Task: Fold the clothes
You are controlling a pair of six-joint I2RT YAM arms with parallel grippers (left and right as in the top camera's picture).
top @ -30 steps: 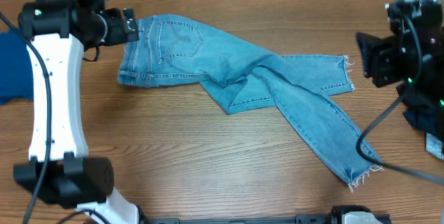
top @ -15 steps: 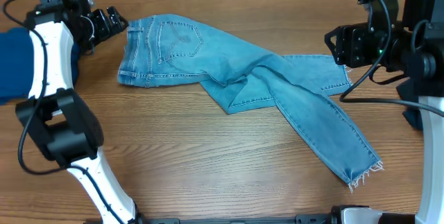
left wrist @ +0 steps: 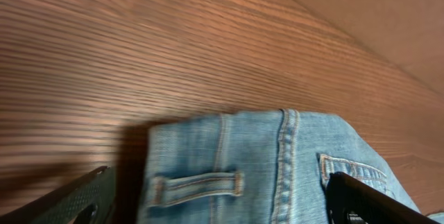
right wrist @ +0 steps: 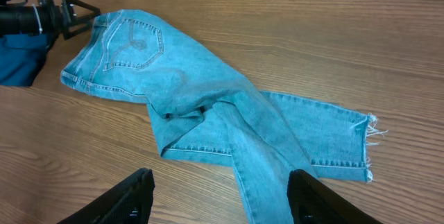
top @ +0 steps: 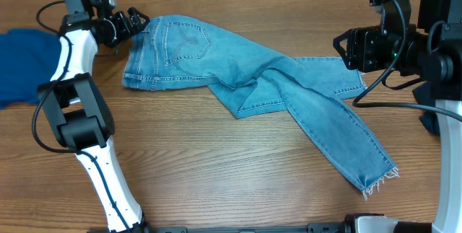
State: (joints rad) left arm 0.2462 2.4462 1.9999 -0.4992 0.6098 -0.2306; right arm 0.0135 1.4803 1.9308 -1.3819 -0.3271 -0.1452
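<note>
Left pincer (top: 134, 24) spread wide at jeans (top: 245, 81) waistband | right pincer (right wrist: 223, 200) parted, aloft | tips visible in wrist views

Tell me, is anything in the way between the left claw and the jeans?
No, nothing visible is. The left gripper is open right at the waistband of the jeans, with only bare table around it.
</note>
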